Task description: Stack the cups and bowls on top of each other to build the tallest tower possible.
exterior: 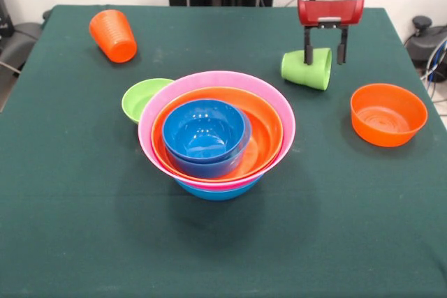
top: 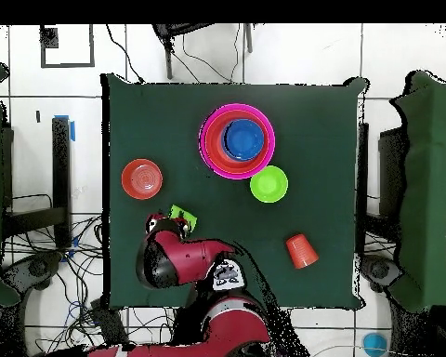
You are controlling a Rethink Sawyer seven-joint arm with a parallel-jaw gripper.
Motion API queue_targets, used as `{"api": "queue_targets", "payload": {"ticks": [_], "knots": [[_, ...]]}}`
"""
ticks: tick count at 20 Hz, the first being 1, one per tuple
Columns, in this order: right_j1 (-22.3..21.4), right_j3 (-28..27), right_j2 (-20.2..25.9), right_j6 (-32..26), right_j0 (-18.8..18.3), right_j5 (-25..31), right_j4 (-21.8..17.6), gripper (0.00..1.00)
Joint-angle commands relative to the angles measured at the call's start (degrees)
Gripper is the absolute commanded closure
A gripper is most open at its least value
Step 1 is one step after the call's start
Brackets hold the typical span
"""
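My gripper (exterior: 325, 57) is open at the far right of the table, down over the lime green cup (exterior: 302, 71). The cup lies on its side; one finger (exterior: 308, 54) shows in front of its body, the other stands just off its right rim. In the overhead view the arm hides most of this cup (top: 182, 218). The orange ribbed cup (exterior: 114, 35) (top: 301, 250) lies on its side at the far left. The tower (exterior: 216, 102) (top: 237, 140) stands mid-table: a blue bowl (exterior: 218, 191) at the base, then pink, then orange (exterior: 264, 137), with two smaller blue bowls, nested, inside.
A small lime-green bowl (exterior: 142, 98) (top: 268, 184) sits upright against the tower's left side. A smaller orange bowl (exterior: 387, 114) (top: 141, 178) sits upright alone at the right, near the table's edge. The dark green tablecloth (exterior: 223, 256) covers the table.
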Motion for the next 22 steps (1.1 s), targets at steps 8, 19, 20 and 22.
{"api": "queue_targets", "payload": {"ticks": [8,19,20,22], "knots": [[2.1,-5.1,-0.2,5.8,0.6,0.8,1.2,0.00],[2.0,-5.3,0.2,5.6,0.1,0.9,0.0,1.00],[2.0,-5.3,0.2,5.5,0.1,0.9,-0.1,1.00],[2.0,-5.3,0.3,5.4,0.0,1.1,-0.1,1.00]]}}
